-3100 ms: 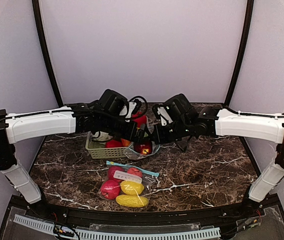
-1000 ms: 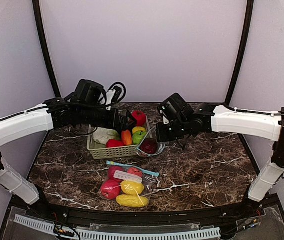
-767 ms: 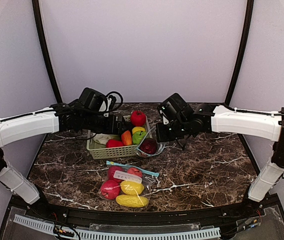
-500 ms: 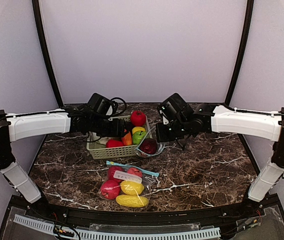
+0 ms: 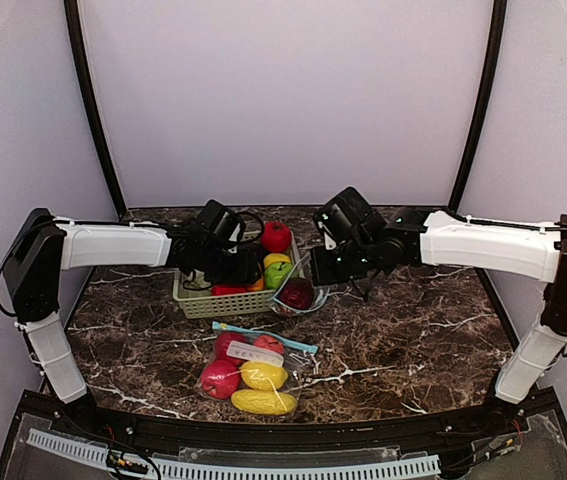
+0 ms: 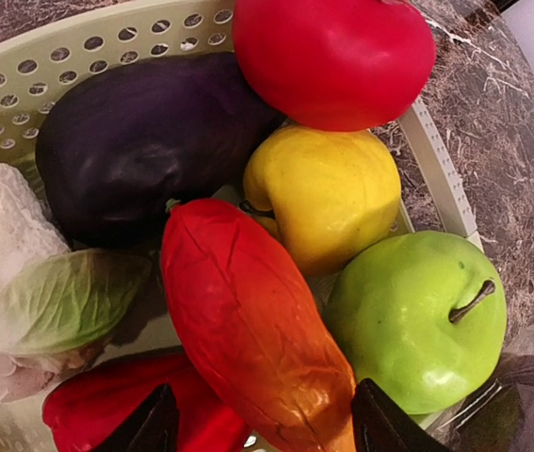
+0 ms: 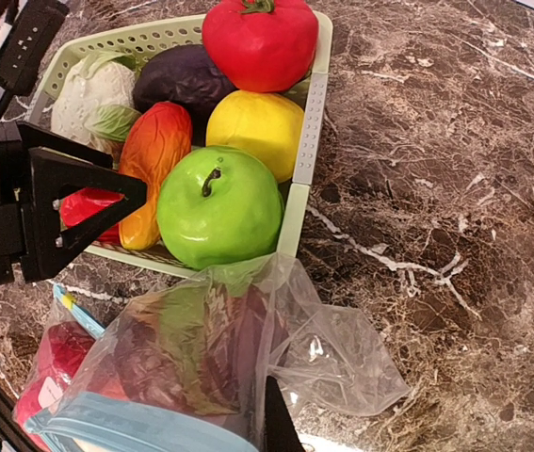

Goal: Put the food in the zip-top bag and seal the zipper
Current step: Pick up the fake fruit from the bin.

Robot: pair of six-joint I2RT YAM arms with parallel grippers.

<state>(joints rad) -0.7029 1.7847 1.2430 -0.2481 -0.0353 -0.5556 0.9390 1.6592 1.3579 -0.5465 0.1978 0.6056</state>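
One filled bag (image 5: 248, 372) lies at the near edge; a second bag (image 7: 201, 348), partly filled, is pinched open by the right gripper (image 5: 315, 277); the left gripper (image 6: 262, 419) is spread around an orange pepper (image 6: 248, 320) in the basket (image 7: 315, 85), where several pieces are left to be bagged; sealing is not yet done.

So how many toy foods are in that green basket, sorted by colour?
Red: 2 (tomato, pepper)
Yellow fruit: 1
Green apple: 1
Orange-red vegetable: 1
Dark purple eggplant: 1
Pale cabbage: 1
Total in the basket: 7
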